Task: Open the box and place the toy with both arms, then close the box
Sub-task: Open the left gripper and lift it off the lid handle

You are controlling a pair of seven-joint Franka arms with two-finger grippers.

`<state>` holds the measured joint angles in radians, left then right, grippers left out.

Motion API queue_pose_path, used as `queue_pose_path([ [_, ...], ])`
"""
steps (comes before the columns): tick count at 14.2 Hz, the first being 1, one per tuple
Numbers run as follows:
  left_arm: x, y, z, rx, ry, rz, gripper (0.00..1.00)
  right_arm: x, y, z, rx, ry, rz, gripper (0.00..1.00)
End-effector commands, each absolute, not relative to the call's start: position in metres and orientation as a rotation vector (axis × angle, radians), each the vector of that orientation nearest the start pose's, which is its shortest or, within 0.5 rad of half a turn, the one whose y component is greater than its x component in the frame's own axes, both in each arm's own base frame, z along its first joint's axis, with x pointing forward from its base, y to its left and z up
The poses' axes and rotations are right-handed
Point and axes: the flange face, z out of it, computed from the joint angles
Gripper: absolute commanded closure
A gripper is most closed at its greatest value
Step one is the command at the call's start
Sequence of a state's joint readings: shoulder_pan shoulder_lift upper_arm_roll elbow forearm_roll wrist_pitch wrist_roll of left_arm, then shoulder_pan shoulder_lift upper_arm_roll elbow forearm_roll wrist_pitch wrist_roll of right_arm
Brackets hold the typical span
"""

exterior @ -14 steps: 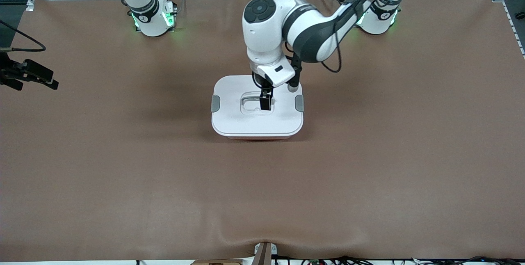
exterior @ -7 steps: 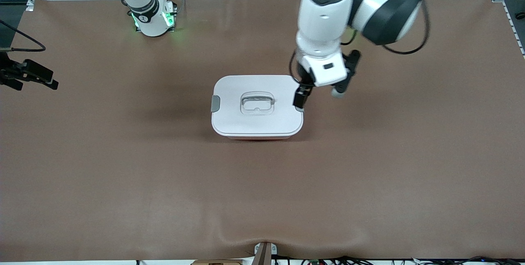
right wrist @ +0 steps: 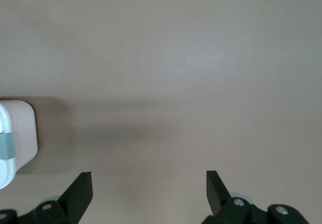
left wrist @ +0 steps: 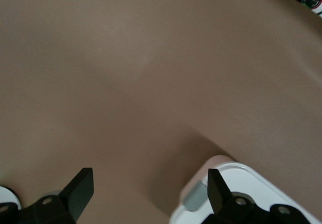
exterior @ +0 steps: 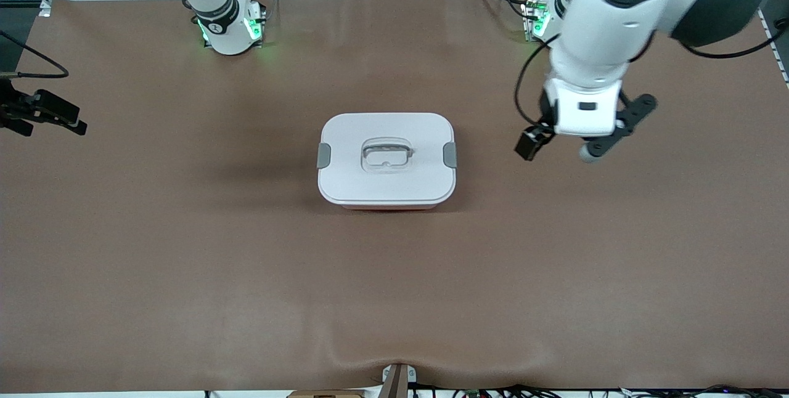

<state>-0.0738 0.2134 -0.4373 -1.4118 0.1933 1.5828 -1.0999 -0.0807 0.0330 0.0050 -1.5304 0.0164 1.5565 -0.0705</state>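
The box (exterior: 386,161) stands shut mid-table, its white lid (exterior: 425,133) on, with grey side clips (exterior: 450,154) and a clear handle (exterior: 386,153). The toy is not in view. My left gripper (exterior: 530,142) hangs open and empty over bare table beside the box, toward the left arm's end. In the left wrist view its fingers (left wrist: 80,189) stand wide apart, with a box corner (left wrist: 236,176) and a clip (left wrist: 195,196) by one finger. My right gripper (exterior: 61,119) waits open at the right arm's end of the table. Its wrist view shows the gripper (right wrist: 148,189) and the box's edge (right wrist: 17,128).
The brown table mat (exterior: 394,287) spreads on all sides of the box. The arm bases (exterior: 228,25) stand along the table edge farthest from the front camera. Cables (exterior: 493,393) lie past the nearest edge.
My left gripper has lifted off the lid's handle and swung away from the box toward the left arm's end of the table. The box and right arm have not moved.
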Motion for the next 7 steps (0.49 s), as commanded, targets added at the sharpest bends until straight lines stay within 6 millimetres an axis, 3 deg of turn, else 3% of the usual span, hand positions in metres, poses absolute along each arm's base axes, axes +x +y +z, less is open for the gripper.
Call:
queue_pose_path([
  [1,0.554,-0.22,0.604,-2.961,-0.671,-0.046,0.0,0.561,-0.037,0.627,-3.147,-0.022,0.008,0.0],
  [7,0.556,-0.141,0.625,-3.031,-0.396,0.036,0.0,0.561,-0.038,0.626,-3.147,-0.022,0.008,0.0],
])
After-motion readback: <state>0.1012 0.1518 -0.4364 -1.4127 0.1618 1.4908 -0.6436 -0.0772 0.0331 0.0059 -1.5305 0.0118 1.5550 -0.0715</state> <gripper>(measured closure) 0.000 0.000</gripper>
